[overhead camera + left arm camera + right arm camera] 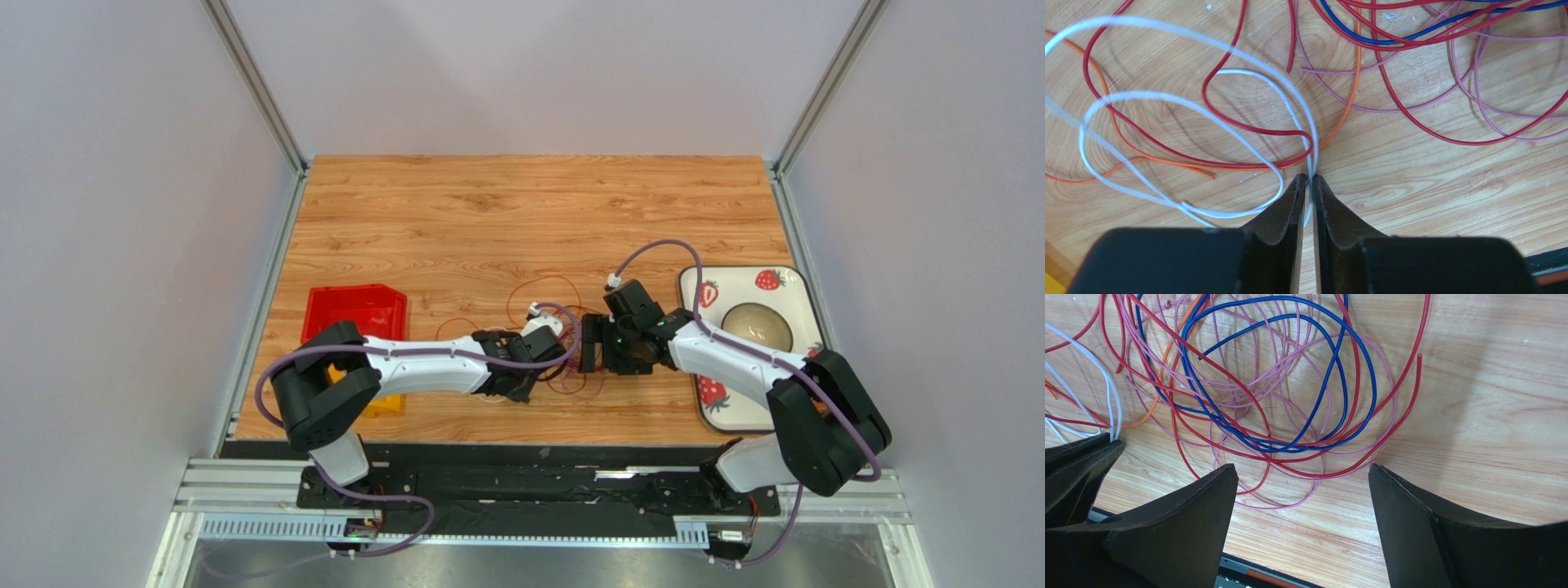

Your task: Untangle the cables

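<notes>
Left wrist view: pinches white cable (1137,94) in fully closed left gripper (1310,179), seemingly to draw it off the cables (1278,447) heaped on the worktop (1487,386), with right gripper (1301,468) spread wide, empty, above them.

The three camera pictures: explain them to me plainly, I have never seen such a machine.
Two robot arms stand at the table's near edge. The wide picture looks down from above and behind them; the other two come from a camera on each wrist, its black fingers at the bottom. On the wood lies a tangle of thin cables, red, blue, pink, orange and white, between a red bin and a strawberry plate. The left gripper pinches the white cable; the right gripper is open, holding nothing.
</notes>
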`<control>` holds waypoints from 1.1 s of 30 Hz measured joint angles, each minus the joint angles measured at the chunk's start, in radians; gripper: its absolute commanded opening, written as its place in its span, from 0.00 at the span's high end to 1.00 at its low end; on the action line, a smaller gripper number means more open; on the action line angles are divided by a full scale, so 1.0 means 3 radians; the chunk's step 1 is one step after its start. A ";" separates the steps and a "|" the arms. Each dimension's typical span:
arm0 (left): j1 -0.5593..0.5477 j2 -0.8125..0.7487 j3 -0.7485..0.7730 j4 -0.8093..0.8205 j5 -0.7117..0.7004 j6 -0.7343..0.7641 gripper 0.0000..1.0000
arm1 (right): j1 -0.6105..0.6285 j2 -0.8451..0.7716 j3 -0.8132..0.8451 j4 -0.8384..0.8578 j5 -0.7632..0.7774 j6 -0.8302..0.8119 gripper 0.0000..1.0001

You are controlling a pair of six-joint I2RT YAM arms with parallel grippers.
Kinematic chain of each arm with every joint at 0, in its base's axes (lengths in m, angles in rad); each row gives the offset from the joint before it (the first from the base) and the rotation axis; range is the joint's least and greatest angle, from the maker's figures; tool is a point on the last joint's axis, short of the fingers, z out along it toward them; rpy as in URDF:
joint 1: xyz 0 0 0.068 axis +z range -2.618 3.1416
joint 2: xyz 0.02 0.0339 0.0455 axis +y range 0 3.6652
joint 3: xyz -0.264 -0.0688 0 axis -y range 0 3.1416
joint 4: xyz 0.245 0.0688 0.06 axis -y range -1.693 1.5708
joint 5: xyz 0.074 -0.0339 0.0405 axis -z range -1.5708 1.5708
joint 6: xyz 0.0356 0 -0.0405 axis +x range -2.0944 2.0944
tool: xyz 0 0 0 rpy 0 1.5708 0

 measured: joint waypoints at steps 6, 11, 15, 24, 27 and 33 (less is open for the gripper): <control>0.0000 -0.0009 -0.0018 0.0042 0.0025 0.0004 1.00 | 0.0003 0.0001 0.0000 0.0003 0.0000 0.0000 0.18; 0.0006 -0.0025 -0.0018 0.0039 0.0102 0.0006 1.00 | 0.0004 0.0001 0.0000 0.0001 -0.0001 0.0000 0.18; 0.0009 -0.0121 0.0022 -0.0132 0.0390 0.0036 1.00 | 0.0009 -0.0006 0.0000 -0.0005 -0.0010 -0.0008 0.17; 0.0220 -0.0752 0.0954 -0.0649 0.0985 0.0137 1.00 | 0.0027 -0.0327 0.0045 -0.0047 -0.0136 -0.0013 0.16; 0.0392 -0.1026 0.1218 -0.0718 0.1193 0.0155 1.00 | 0.0029 -0.0486 0.0045 -0.0034 -0.0240 -0.0009 0.15; 0.0666 -0.1476 0.1397 -0.0796 0.1534 0.0174 1.00 | 0.0034 -0.0790 0.0045 0.0010 -0.0356 -0.0013 0.14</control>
